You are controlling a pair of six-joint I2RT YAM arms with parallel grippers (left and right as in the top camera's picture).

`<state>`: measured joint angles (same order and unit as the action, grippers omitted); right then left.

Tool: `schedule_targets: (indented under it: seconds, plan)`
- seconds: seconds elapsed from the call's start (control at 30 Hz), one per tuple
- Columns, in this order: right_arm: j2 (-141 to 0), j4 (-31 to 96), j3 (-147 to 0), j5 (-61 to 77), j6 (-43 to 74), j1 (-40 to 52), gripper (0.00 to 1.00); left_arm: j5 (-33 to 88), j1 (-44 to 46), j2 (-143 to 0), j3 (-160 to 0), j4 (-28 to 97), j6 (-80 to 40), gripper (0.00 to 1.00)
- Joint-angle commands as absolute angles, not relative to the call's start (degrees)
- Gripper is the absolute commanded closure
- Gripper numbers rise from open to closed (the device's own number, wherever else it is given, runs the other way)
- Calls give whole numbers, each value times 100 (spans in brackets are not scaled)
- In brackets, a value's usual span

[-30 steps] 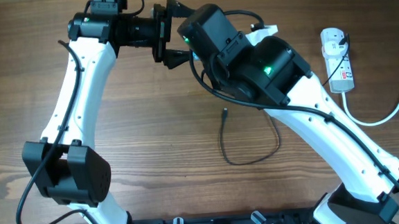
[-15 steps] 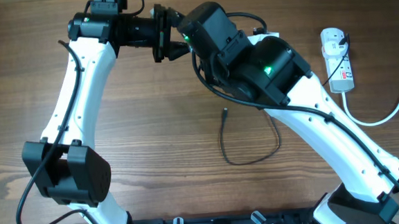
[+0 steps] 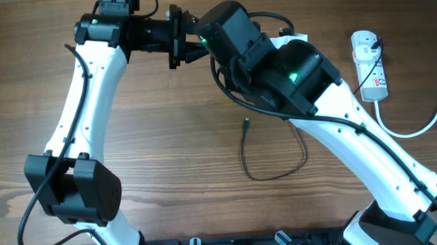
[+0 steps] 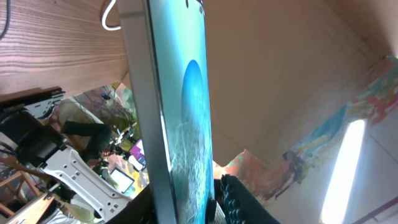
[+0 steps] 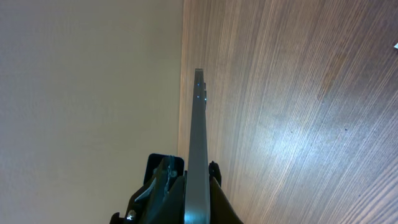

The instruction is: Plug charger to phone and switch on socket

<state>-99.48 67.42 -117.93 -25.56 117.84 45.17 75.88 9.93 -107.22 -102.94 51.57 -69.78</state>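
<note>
Closing in now: the left gripper (image 3: 185, 42), whose fingers stood spread a second ago in the overhead view, is drawing them together beside the right arm's wrist. The phone (image 4: 180, 124) is the prize. It sits edge-on, cyan screen glowing, with the left fingers closing on both faces at its lower end. The right wrist view shows the same phone (image 5: 196, 143) as a thin sliver, and the right gripper (image 5: 189, 179) is pinching it. So of the two grippers only the right one has it, held off the table (image 3: 167, 156) at the far side. From overhead the phone itself is almost entirely hidden between them.

That looks like a handover in mid-exchange. The likely next call is for the right gripper to let go, once the left one's hold is sure.

Further out, the charger cable (image 3: 274, 168) lies loose on the wood in a curve. Its connector tip (image 3: 247, 122) is free and well apart from the phone. The socket (image 3: 373, 75) sits off at the right edge, untouched. Nothing is plugged into the phone yet and the switch is still to come, so it's early in the job. The risk right now is the phone slipping as one grip gives way to the other.
</note>
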Motion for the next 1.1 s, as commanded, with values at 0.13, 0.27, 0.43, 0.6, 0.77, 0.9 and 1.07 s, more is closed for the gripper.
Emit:
schedule_targets:
  seconds: [0.13,0.27,0.43,0.6,0.77,0.9,1.07]
  plan:
    - [-9959,6683,-11924,-2694,11869,4493,96,7756,952,-10534,-10320,5164,-6993,81]
    - [-9959,6687,-11924,-2694,11850,4493,89,7756,952,-10534,-10320,5164,-6993,96]
    - [-9918,6689,-11924,-2707,11227,4491,35,7749,950,-10534,-10320,5162,-6993,96]
    - [-9636,6748,-11924,-2744,9577,4403,12,7308,945,-10534,-10320,5157,-6917,96]
    - [-9336,7725,-11924,-2694,6259,3909,0,5575,751,-10534,-10320,5192,-5675,96]
    - [-9400,8624,-11743,-2694,5784,3763,0,3916,729,-10534,-10320,5710,-5133,96]
    - [-9430,8018,-10506,-1702,5039,3763,0,1925,801,-10534,-10320,6292,-4469,96]
